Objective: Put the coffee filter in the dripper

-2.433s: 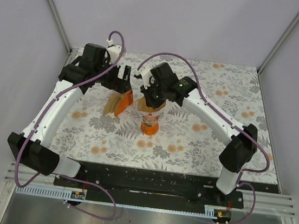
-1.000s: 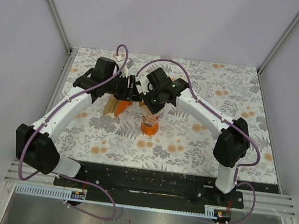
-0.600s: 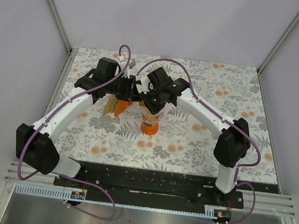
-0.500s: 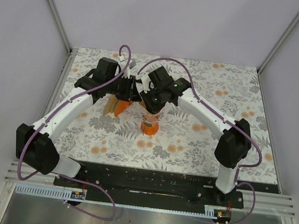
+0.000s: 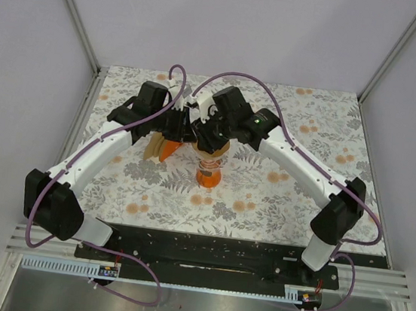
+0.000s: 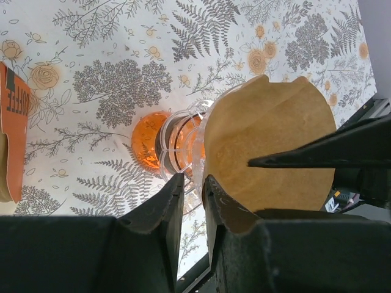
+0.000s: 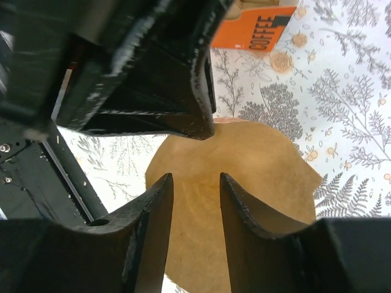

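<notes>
My left pincer [image 6: 192,179] has its two fingers drawn close, with only a narrow slit between them. I cannot tell whether they nip anything. At the tip of one finger, on the side away from the slit, begins the edge of the coffee filter [image 6: 275,140], a flat light-brown fan spreading away from that finger. Through the slit and just past the tips shows the dripper [image 6: 174,143]. Its clear ribbed cone lies under the filter's near edge, and its orange base shows further out on the other finger's side.

My right pincer [image 7: 195,176] has its fingers apart, and the filter's broad face fills the gap beyond them. From the left wrist, one of its fingers [image 6: 317,155] shows as a dark wedge reaching across the filter's face; I cannot tell whether it touches the paper. From the right wrist, the black tip of my left pincer meets the filter's far edge, just above my right fingertips.

Further out, past the left pincer, lies the orange holder [image 7: 256,27], printed COFFEE. The flowered cloth [image 6: 110,79] lies under everything. From above, both pincers crowd together directly over the dripper.
</notes>
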